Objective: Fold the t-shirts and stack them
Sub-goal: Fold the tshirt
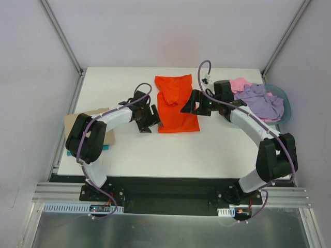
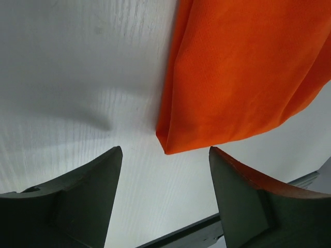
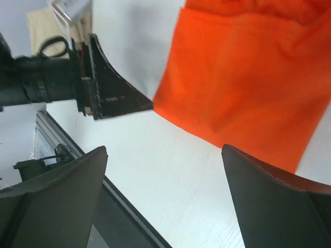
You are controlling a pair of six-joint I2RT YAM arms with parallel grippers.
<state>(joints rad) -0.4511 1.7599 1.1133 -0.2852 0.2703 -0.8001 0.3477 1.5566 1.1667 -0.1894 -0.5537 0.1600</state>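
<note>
The orange t-shirt (image 1: 176, 103) lies folded into a long strip in the middle of the white table (image 1: 217, 144). My left gripper (image 1: 150, 120) hovers at the strip's near left corner. In the left wrist view the left gripper (image 2: 165, 151) is open, with the orange t-shirt's (image 2: 243, 72) corner just beyond its fingertips and bare table between them. My right gripper (image 1: 190, 103) stands open at the strip's right edge. In the right wrist view the right gripper (image 3: 164, 149) holds nothing, and the orange t-shirt (image 3: 248, 77) lies ahead. The lilac t-shirt (image 1: 261, 101) and the pink t-shirt (image 1: 239, 83) lie bunched at the far right.
A blue-grey basin (image 1: 284, 103) at the table's right edge holds the lilac and pink shirts. A piece of cardboard (image 1: 72, 124) lies at the left edge under the left arm. The left gripper (image 3: 119, 98) shows in the right wrist view, close to the shirt's corner.
</note>
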